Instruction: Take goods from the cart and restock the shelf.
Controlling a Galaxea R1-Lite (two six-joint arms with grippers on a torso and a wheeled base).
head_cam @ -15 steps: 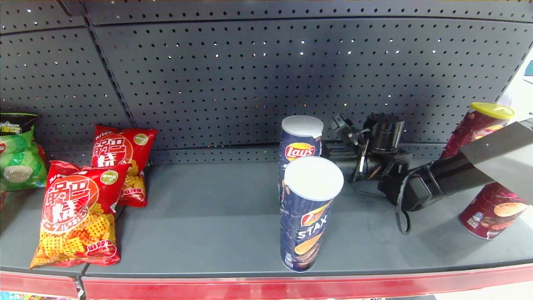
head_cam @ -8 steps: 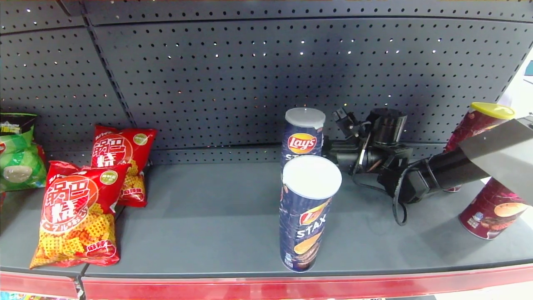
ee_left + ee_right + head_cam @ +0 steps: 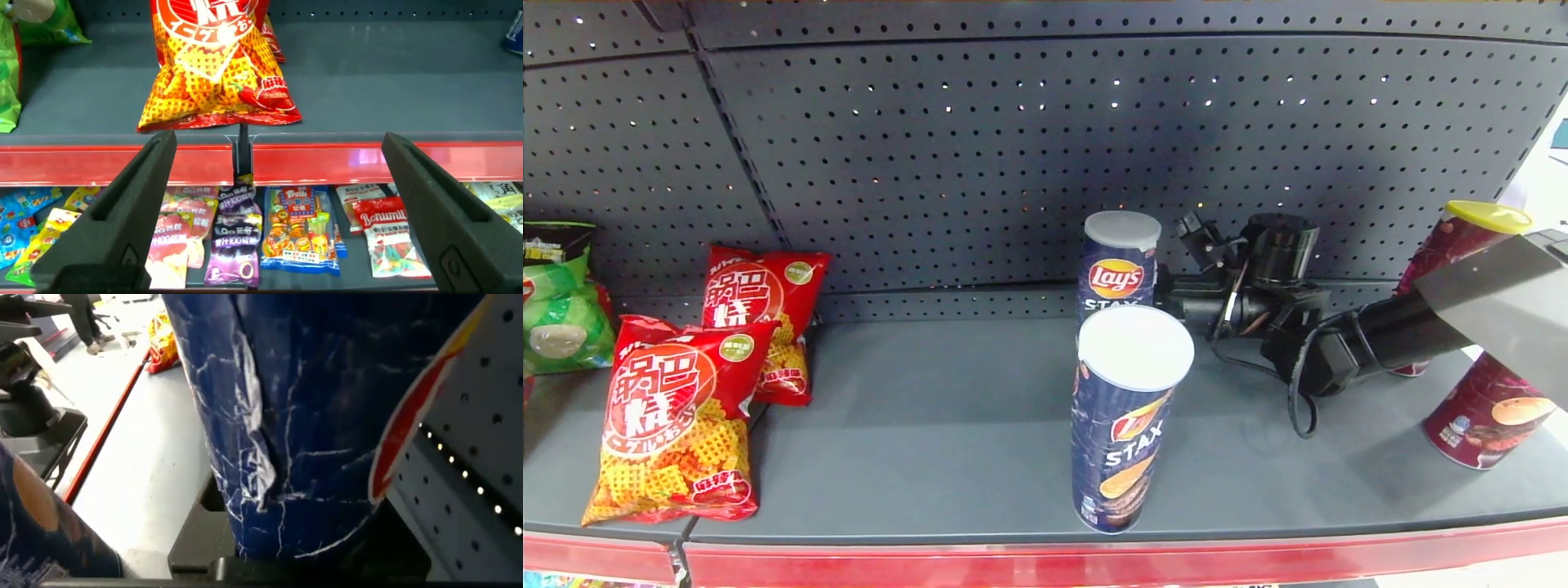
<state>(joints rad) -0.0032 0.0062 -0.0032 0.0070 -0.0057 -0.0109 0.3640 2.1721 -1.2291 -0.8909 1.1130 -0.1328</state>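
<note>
Placing step, seemingly: right gripper (image 3: 1165,296) is clamping the far blue chip can (image 3: 1117,273) behind the near blue chip can (image 3: 1125,416), likely needing set-down and release; left gripper (image 3: 278,208) is hanging open.

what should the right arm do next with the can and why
Probably lower the rear can onto the shelf and open the right gripper: it grips the can upright behind the front can, and the base is hidden, so seating is unconfirmed.

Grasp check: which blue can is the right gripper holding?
The rear blue can: the right gripper clamps its side. The front blue can stands free.
</note>
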